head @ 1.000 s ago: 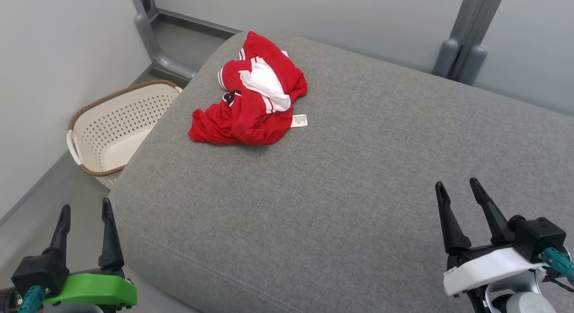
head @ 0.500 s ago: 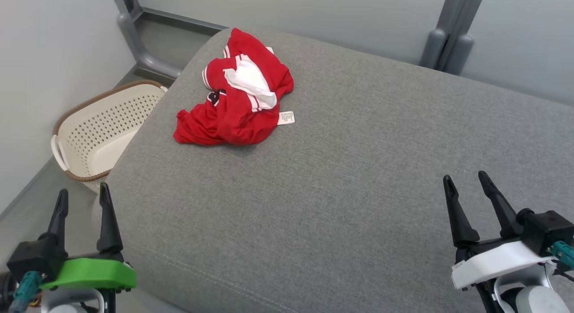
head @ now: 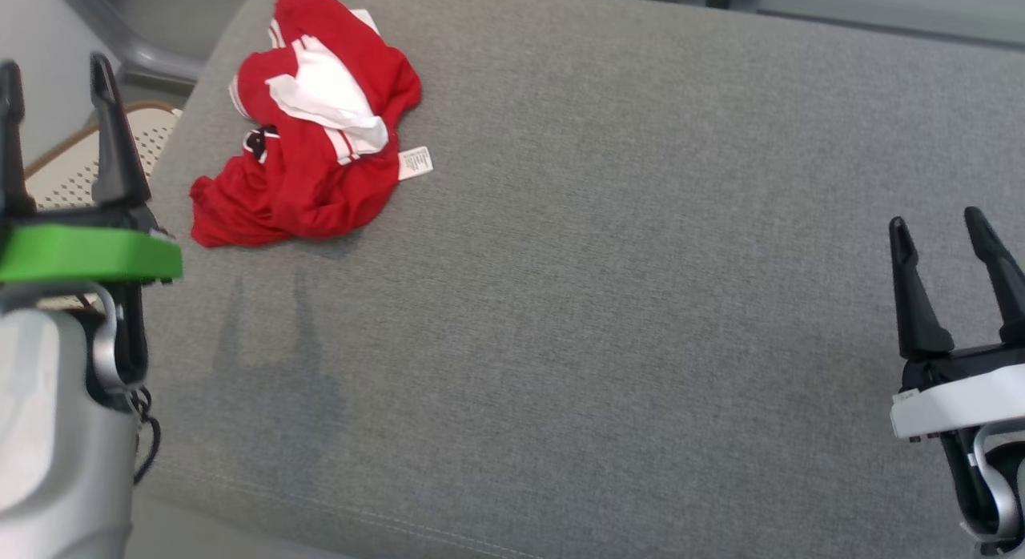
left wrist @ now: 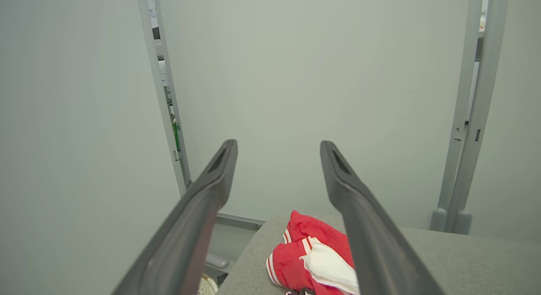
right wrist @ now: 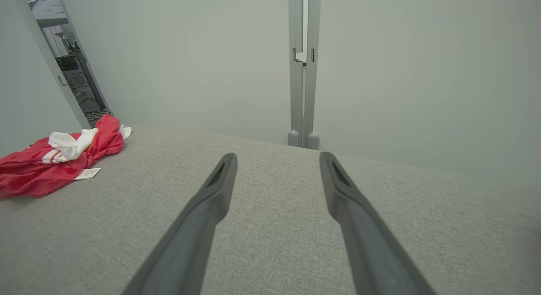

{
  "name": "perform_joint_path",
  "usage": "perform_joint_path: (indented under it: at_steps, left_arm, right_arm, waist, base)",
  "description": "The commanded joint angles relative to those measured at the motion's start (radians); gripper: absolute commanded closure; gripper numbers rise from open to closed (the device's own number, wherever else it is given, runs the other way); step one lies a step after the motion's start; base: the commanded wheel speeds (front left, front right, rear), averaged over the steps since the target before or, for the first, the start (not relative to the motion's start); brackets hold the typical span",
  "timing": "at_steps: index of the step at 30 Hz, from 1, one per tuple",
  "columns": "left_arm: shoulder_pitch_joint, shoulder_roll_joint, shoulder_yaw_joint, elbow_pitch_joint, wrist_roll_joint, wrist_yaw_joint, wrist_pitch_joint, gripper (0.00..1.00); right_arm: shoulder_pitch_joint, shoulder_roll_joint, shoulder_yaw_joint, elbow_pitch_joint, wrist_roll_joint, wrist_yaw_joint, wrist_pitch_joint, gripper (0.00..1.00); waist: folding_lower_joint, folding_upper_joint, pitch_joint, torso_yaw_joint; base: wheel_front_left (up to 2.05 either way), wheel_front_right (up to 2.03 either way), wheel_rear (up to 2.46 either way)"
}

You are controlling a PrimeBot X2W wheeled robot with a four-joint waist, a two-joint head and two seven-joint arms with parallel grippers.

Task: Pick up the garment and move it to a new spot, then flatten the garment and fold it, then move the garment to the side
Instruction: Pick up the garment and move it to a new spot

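The garment [head: 304,142] is a crumpled red top with white trim and a white care tag, lying at the far left of the grey cushioned surface [head: 608,287]. It also appears in the left wrist view, garment [left wrist: 308,252], low between the fingers, and at the left of the right wrist view, garment [right wrist: 55,159]. My left gripper [head: 54,62] is raised at the left edge, open and empty, apart from the garment. At the right edge my right gripper [head: 937,216] hovers above the surface, open, nothing between its fingers.
A cream perforated basket [head: 72,162] with a brown rim sits on the floor left of the cushion, partly behind my left gripper. Grey posts [right wrist: 302,66] and pale wall panels stand behind the surface. Bare grey fabric stretches from the garment to my right gripper.
The head camera has tipped down and turned right, so the scene has slid up and left. My left gripper has risen markedly in the view. The garment lies as before.
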Motion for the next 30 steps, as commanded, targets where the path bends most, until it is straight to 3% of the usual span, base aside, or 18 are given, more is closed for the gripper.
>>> perform_joint_path:
  at_steps: [1, 7, 14, 30]
  left_arm:
    - [-0.056, 0.01, 0.003, 0.018, 0.008, -0.006, 0.004, 0.0]
    - [-0.267, 0.043, 0.026, 0.134, -0.022, -0.029, 0.028, 0.0]
    - [-0.422, 0.082, 0.022, 0.321, -0.036, -0.061, 0.07, 0.0]
    - [-0.533, 0.107, -0.024, 0.765, -0.126, -0.146, 0.399, 0.0]
  right_arm:
    - [-0.02, -0.01, -0.012, -0.016, -0.01, -0.001, 0.001, 0.0]
    - [-0.03, -0.022, -0.073, -0.072, -0.017, -0.001, 0.006, 0.0]
    - [-0.03, -0.022, -0.12, -0.128, -0.021, -0.001, 0.016, 0.0]
    - [-0.043, -0.041, -0.139, -0.17, -0.032, -0.001, 0.04, 0.0]
  waist:
    - [-0.0001, 0.0, 0.144, -0.13]
    - [-0.0001, 0.0, 0.247, -0.205]
    - [-0.0001, 0.0, 0.331, -0.243]
    - [-0.0001, 0.0, 0.365, -0.248]
  base:
    - [0.0, 0.0, 0.0]
    - [0.0, 0.0, 0.0]
    - [0.0, 0.0, 0.0]
    - [0.0, 0.0, 0.0]
